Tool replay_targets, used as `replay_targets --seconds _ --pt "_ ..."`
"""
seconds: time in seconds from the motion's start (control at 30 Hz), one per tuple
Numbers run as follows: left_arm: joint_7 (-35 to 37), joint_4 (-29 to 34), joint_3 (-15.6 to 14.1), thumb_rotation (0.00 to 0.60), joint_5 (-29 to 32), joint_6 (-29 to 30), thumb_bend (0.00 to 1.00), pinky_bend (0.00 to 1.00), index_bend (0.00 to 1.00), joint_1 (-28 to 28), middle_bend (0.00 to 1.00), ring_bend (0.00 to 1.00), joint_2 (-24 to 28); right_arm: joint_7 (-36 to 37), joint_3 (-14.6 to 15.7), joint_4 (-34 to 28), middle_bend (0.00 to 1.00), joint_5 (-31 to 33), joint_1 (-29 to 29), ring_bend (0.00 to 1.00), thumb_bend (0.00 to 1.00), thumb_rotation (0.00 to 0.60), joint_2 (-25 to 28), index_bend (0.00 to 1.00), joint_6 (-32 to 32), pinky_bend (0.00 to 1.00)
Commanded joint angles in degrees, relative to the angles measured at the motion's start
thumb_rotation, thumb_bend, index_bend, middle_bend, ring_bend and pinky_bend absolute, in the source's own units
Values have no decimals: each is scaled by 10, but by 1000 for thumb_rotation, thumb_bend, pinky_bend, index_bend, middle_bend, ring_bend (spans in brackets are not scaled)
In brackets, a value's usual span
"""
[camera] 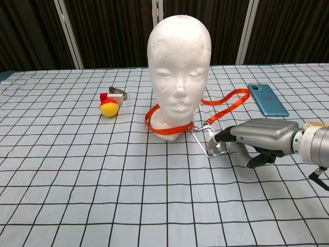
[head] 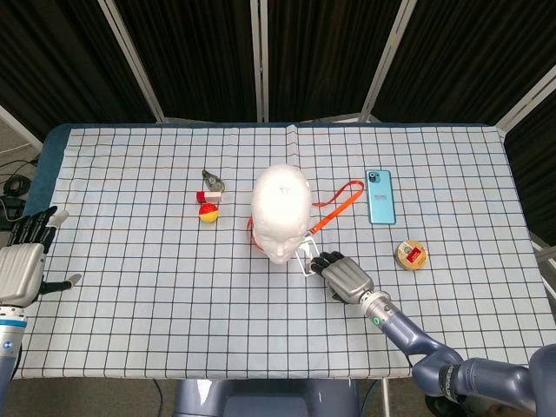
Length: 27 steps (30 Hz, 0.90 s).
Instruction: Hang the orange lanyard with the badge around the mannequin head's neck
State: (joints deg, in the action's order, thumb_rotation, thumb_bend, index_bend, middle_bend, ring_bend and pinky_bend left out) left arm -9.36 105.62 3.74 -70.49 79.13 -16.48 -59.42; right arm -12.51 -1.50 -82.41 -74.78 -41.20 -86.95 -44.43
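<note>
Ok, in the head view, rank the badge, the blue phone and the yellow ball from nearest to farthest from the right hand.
From the right hand:
1. Badge, at its fingertips, in front of the mannequin head.
2. Blue phone, behind the hand, toward the table's far side.
3. Yellow ball, beyond the head, on the left.

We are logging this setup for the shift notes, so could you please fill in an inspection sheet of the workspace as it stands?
Surface: table under a checked cloth, flat.
Job's things: mannequin head upright at centre; orange lanyard looped round its base, a strap trailing toward the phone; badge flat on the cloth in front.
Clutter: blue phone, round tin, yellow-and-red toy, small grey item behind it.
Hands: right hand low, fingertips at the badge, grip unclear; left hand at the table's left edge, fingers spread.
Cables: dark cables on the floor, far left.
Surroundings: black curtains with metal poles.
</note>
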Motion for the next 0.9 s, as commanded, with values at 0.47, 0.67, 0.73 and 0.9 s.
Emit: replay_targets --seconds 0.47,0.67,0.73,0.9 --pt "-14 2 7 600 -4 -8 2 0 0 6 0 0 -7 18 51 -131 209 -45 4 138 1000 600 84 214 25 198" --pt "-17 3 9 600 -5 -9 2 0 0 8 0 0 -8 26 80 -178 212 -76 7 138 1000 600 122 219 33 200" --pt "-18 3 10 600 -5 -9 2 0 0 9 0 0 -8 32 91 -195 213 -87 8 138 1000 600 135 219 36 200" --pt "-24 5 10 600 -6 -12 2 0 0 10 0 0 -11 41 117 -232 216 -122 7 142 1000 600 164 219 45 203"
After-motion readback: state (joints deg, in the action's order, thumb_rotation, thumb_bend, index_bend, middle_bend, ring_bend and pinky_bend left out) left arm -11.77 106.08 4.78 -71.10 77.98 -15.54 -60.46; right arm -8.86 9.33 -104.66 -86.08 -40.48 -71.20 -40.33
